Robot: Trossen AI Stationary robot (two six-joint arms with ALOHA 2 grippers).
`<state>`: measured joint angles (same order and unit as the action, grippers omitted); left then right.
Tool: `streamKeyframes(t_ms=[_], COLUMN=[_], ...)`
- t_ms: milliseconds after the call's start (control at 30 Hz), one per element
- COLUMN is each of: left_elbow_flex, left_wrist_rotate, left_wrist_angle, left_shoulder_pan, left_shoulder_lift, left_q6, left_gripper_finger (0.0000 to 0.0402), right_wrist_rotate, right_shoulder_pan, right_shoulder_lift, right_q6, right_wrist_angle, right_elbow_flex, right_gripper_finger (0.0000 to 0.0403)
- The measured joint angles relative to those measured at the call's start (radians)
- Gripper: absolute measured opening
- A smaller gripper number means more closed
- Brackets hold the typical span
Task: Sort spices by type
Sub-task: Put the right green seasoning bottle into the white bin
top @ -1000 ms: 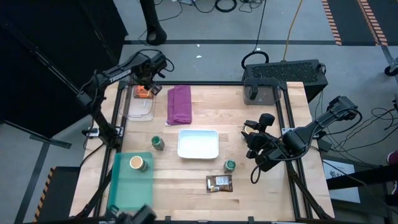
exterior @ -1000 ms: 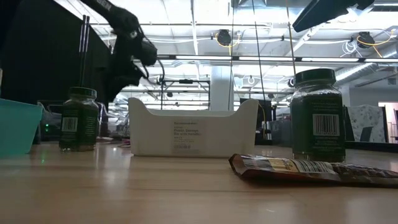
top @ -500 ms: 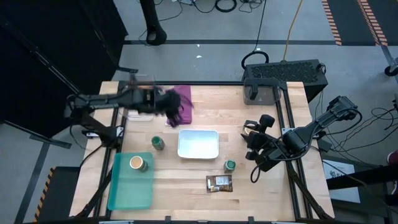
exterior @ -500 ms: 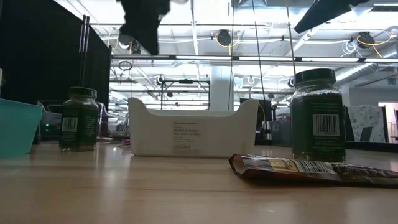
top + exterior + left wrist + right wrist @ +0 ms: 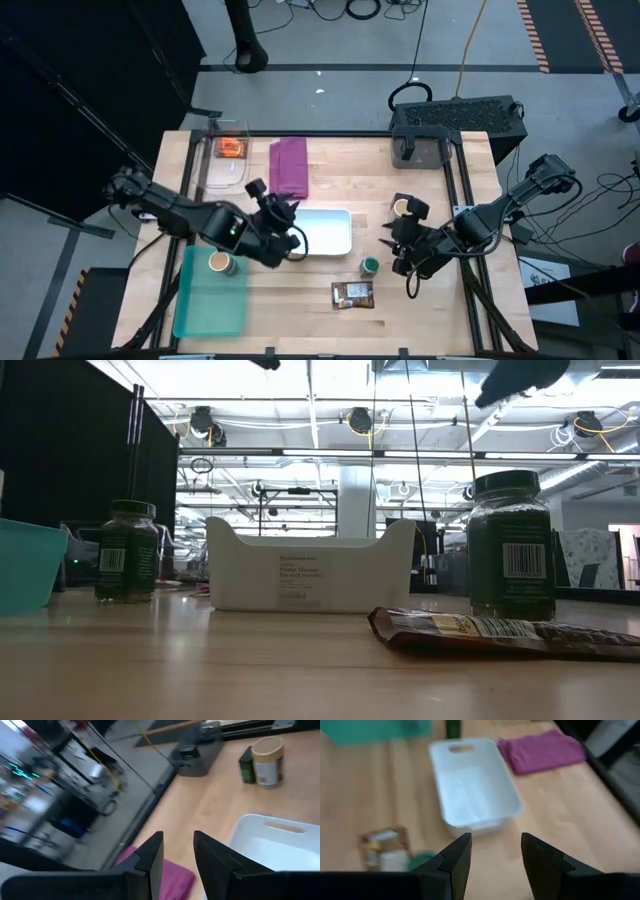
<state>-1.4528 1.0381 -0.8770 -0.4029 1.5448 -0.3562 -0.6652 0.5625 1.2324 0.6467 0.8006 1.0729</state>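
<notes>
Left claw (image 5: 291,236) swung forward, now over green-lidded jar (image 5: 126,551) beside white tray (image 5: 322,213)

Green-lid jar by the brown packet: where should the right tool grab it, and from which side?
Best bet: come straight down and close across the green-lid jar's round lid or upper body. It stands upright, and the brown packet lies close on its near side, so a low sideways approach looks cramped. The right tool, open, hangs just beside it.

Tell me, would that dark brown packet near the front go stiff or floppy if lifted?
Probably floppy: the dark brown packet lies flat and crinkled on the table. Likely light, being so thin. Its glossy film might slip in a grasp.
</notes>
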Motion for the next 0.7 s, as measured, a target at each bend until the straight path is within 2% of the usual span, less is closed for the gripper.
streamKeyframes(t_ms=[167,233,367,500,700], left_elbow_flex=[0.0,0.0,0.006,0.096,0.202], left_wrist_rotate=[0.025,0.001,-0.204,-0.351,-0.467], left_wrist_angle=[0.025,0.091,0.238,0.45,0.573], left_shoulder_pan=[-0.028,-0.028,-0.001,0.043,0.135], left_shoulder_lift=[0.066,0.089,0.103,0.091,0.009], left_q6=[0.007,0.095,0.311,0.497,0.537], left_gripper_finger=[0.0114,0.0114,0.0113,0.0104,0.0087], right_wrist_rotate=[0.03,0.038,0.041,0.095,0.2], right_shoulder_pan=[0.0,-0.005,-0.036,-0.092,-0.155], right_shoulder_lift=[0.001,0.004,0.005,0.005,0.016], right_q6=[-0.025,-0.027,-0.02,0.0,0.08], right_wrist_angle=[-0.111,-0.126,-0.129,-0.131,-0.078], right_elbow_flex=[0.0,0.0,0.0,0.0,0.001], right_gripper_finger=[0.0155,0.0155,0.0155,0.0155,0.0155])
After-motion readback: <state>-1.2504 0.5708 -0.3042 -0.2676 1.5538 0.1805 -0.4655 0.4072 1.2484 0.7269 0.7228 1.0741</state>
